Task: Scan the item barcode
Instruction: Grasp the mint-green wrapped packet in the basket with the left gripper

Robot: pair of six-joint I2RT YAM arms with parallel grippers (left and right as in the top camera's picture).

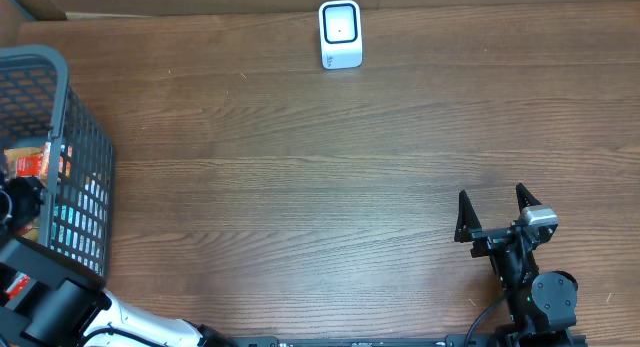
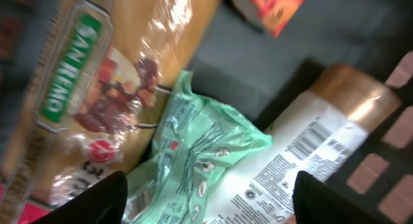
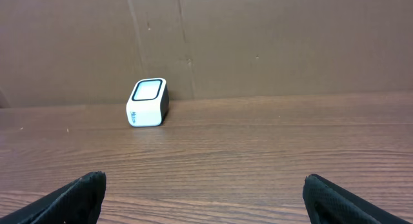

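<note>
Items: at least five show in the left wrist view, all lying in the basket (image 2: 381, 172), none lifted.
Item one: one green packet (image 2: 193, 153), crumpled, in the middle.
Item two: one white bottle (image 2: 284, 179) with a gold cap, lying on its side just right of the green packet; one barcode (image 2: 306, 139) faces up on its label.
Item three: one tan bag (image 2: 97, 88) with a green label, left of the green packet and touching it.
Item four: one orange-red box (image 2: 271, 4) at the top edge, only partly in view.
Left gripper (image 2: 210, 198): down inside the basket, jaws spread wide over the green packet and white bottle, clamped on nothing; whether a finger touches either, I cannot tell.
Basket count: one, dark mesh, at the left edge of the table (image 1: 300, 187).
Scanner (image 1: 340, 33): one, white, standing at the far edge of the table, well apart from the basket.
Right gripper (image 1: 495, 212): jaws fully apart, empty, near the front right of the table, facing the scanner.
</note>
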